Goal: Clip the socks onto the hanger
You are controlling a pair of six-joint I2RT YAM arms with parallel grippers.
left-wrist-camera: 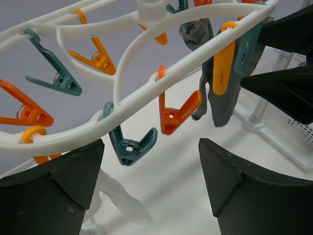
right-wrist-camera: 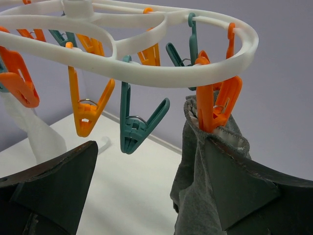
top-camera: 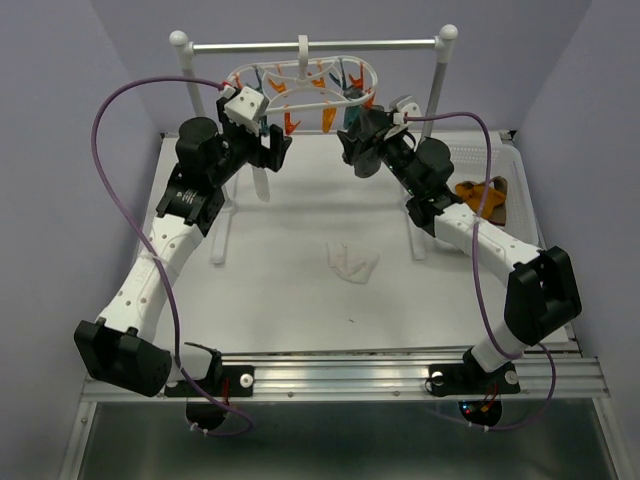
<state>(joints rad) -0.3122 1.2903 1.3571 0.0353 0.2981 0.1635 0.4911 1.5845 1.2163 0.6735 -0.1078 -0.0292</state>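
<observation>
The white hanger (top-camera: 300, 72) hangs by its hook from the rail, with orange and teal clips dangling from its rings. A grey sock (right-wrist-camera: 215, 166) is pinched in an orange clip (right-wrist-camera: 215, 105) and hangs there; it also shows in the left wrist view as the grey sock (left-wrist-camera: 220, 98). A white sock (top-camera: 261, 185) hangs at the hanger's left side. Another white sock (top-camera: 352, 262) lies on the table. My left gripper (left-wrist-camera: 152, 164) is open just below the ring, with nothing between its fingers. My right gripper (right-wrist-camera: 150, 147) is open, and the grey sock drapes against its right finger.
The hanger's rail stand (top-camera: 310, 45) has white ball-topped posts and feet on the table. A white perforated basket (top-camera: 495, 160) at the right holds mustard and brown socks (top-camera: 485, 197). Purple cables loop above both arms.
</observation>
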